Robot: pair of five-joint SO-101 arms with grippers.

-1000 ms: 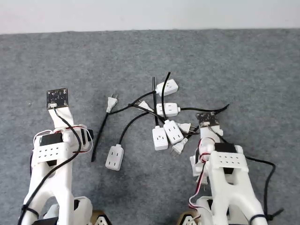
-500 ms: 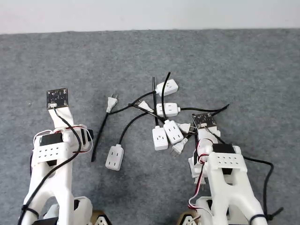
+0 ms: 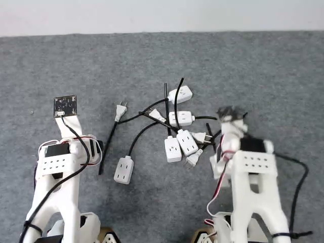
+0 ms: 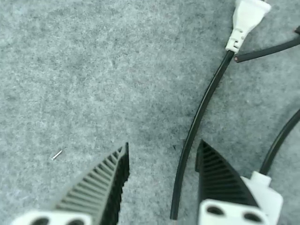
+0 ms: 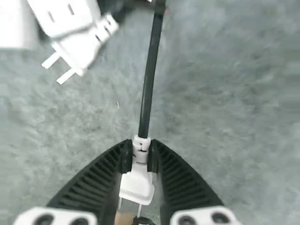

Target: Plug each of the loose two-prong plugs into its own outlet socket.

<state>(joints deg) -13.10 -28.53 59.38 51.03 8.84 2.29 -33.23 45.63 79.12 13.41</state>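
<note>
My right gripper [image 5: 139, 145] is shut on a white two-prong plug [image 5: 136, 180], whose black cord [image 5: 149, 79] runs away from the fingers. Beyond it lie another loose plug [image 5: 77, 47] with bare prongs and a white socket [image 5: 61, 14]. In the high view the right arm [image 3: 230, 126] stands just right of a cluster of white sockets [image 3: 179, 144] and a loose plug [image 3: 200, 136]. My left gripper [image 4: 164, 146] is open over the carpet, with a black cord [image 4: 192, 140] running between its fingers. A white plug [image 4: 246, 16] lies ahead of it.
Grey carpet [image 3: 263, 71] covers the table. A separate white socket [image 3: 124, 169] lies between the two arms, and two more sockets [image 3: 180, 94] sit at the far end of the tangle. Black cords [image 3: 144, 114] cross among them.
The right arm has risen a little with its gripper shut. The left arm has shifted only slightly.
</note>
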